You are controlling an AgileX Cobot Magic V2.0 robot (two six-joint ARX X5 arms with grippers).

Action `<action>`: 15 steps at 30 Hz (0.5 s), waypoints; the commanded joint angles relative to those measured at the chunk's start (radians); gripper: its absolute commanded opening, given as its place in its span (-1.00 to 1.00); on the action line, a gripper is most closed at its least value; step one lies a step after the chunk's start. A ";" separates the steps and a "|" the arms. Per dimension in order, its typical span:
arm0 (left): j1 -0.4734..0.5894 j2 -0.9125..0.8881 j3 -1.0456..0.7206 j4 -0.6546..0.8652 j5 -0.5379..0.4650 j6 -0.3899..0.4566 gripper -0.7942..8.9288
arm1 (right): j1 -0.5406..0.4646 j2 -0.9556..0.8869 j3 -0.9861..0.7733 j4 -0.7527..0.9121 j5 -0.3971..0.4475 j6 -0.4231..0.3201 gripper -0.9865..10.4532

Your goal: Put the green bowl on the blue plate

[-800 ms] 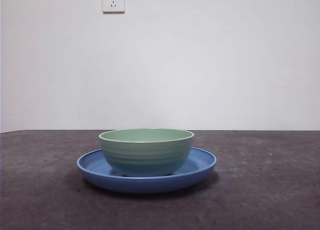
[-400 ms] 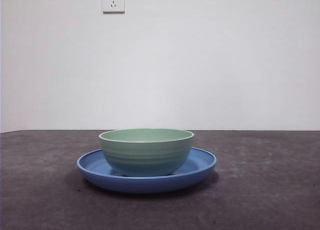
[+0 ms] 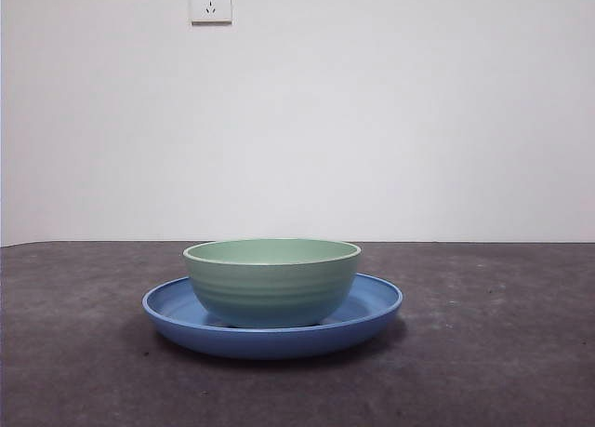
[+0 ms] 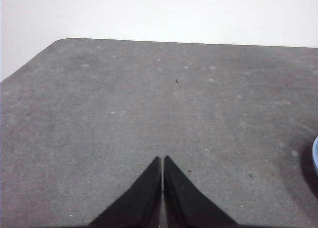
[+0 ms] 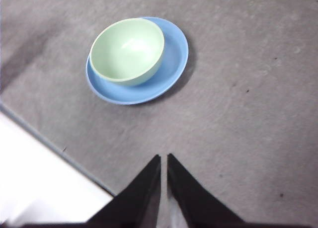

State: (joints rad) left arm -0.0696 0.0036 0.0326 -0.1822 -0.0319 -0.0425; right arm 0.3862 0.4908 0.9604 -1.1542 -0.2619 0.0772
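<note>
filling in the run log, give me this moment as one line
green bowl: upright on blue plate | left gripper: shut, away over bare table | right gripper: shut, clear of bowl

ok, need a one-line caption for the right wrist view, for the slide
Right gripper shut and clear above the table, with the green bowl resting off-centre on the blue plate.

No readable text in any view.

The wall socket (image 3: 211,1) in the front view carries a tiny mark at its upper left corner, too small and blurred to read. The bowl (image 3: 271,280), the plate (image 3: 372,308) and the worktop (image 3: 502,353) bear no letters, numbers, brand marks or signs, and neither wrist view shows any print.
</note>
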 commanded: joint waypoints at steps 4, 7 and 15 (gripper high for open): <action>0.002 0.000 -0.021 -0.005 -0.005 0.008 -0.82 | -0.151 -0.089 -0.066 0.116 0.010 -0.101 -0.80; 0.002 0.000 -0.021 -0.005 -0.005 0.008 -0.82 | -0.237 -0.168 -0.204 0.368 0.008 -0.109 -0.80; 0.002 0.000 -0.021 -0.005 -0.005 0.008 -0.82 | -0.390 -0.391 -0.655 0.885 0.080 -0.094 -0.80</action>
State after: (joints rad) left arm -0.0696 0.0036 0.0322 -0.1822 -0.0319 -0.0425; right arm 0.0044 0.1139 0.3546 -0.3157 -0.2005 -0.0219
